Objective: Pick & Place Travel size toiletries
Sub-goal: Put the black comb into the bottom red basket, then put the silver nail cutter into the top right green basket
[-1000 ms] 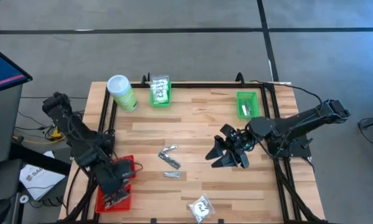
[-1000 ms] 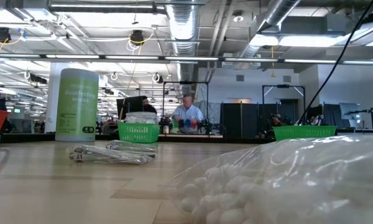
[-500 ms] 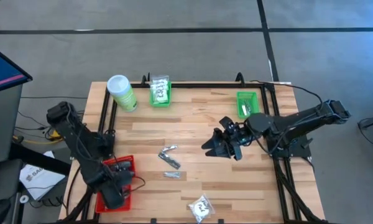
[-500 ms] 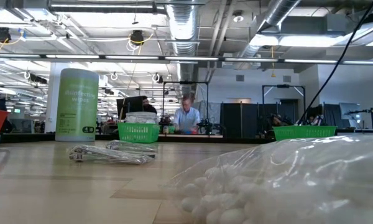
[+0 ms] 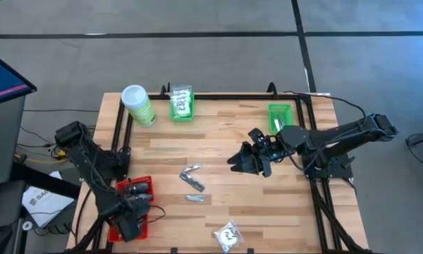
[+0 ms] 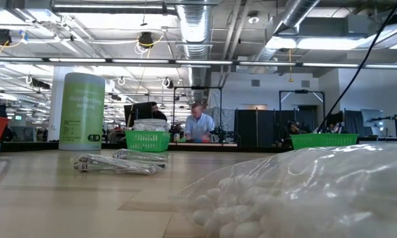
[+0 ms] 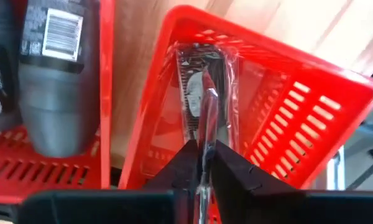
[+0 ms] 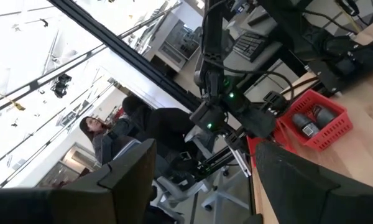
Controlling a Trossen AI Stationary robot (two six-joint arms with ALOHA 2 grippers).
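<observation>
A slatted wooden table (image 5: 218, 152) is set before an open workshop. A slim clear-wrapped sachet (image 7: 202, 93) is pinched between the nearly closed jaws of the left gripper (image 7: 202, 165), angled down into a red slotted plastic basket (image 7: 298, 106) at the near left. The right gripper (image 5: 243, 164) is held mid-table, jaws wide, empty. Silvery sachets (image 5: 192, 178) lie centrally.

light: bright, even, from ceiling strip lamps (image 6: 185, 61) | shadows: soft, short | glare: blown window at 10 o'clock, right wrist view | blur: clear packet of white pellets (image 6: 298, 192) close-up, unfocused
</observation>
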